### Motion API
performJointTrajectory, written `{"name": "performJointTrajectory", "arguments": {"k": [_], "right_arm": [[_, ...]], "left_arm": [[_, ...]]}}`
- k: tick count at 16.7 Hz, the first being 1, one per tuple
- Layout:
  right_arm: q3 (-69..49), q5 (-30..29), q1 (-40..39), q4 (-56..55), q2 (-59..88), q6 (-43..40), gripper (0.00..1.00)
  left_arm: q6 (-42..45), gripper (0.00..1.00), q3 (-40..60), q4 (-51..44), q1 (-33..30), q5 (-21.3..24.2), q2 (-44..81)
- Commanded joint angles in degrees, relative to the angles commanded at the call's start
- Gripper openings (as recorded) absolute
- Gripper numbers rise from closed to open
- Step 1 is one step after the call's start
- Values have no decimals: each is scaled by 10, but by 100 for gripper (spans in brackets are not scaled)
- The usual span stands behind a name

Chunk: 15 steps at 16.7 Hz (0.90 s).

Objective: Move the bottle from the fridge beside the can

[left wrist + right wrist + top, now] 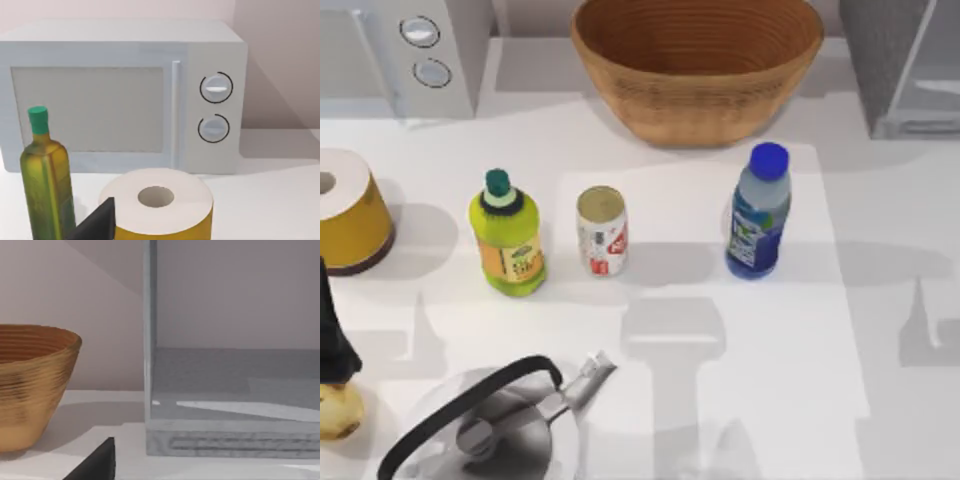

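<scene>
My left gripper's one dark fingertip (97,222) poked into my left wrist view just in front of the yellow roll with the white top (157,202); whether those jaws were parted or closed I could not tell. My right gripper showed the same way, a single dark fingertip (95,462) low in my right wrist view, and its jaws I could not judge either. Neither was touching anything.

Past my left fingertip stood an olive-green bottle with a green cap (46,175), and behind it and the roll sat the white microwave (120,95) with its two round knobs. Past my right fingertip the fridge (235,405) stood open, its grey speckled floor bare, with the woven basket (30,385) near it.

From above, the water bottle (758,212) stood upright on the white table (880,300), out of the fridge (900,65), right of centre and in front of the basket (695,65). The can (602,231) stood upright to its left, with a clear gap between them. Left of the can was the yellow-green bottle (507,235), then the yellow roll (348,212) at the left edge. A metal kettle with a black handle (505,420) sat at the near edge, and something dark over a yellowish object (335,375) lay at the near left.
</scene>
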State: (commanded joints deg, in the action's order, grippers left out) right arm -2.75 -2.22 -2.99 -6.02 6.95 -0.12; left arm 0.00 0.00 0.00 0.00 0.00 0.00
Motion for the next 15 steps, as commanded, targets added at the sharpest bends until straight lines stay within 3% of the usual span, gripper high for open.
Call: {"name": "performJointTrajectory", "arguments": {"k": [4,11,15], "right_arm": [[27,21,29,58,-67,1,100],[20,21,29,66,-74,1,100],[-32,19,31,152,-136,-2,100]], "left_arm": [[0,100,0,0,0,0,0],[0,100,0,0,0,0,0],[0,100,0,0,0,0,0]]}}
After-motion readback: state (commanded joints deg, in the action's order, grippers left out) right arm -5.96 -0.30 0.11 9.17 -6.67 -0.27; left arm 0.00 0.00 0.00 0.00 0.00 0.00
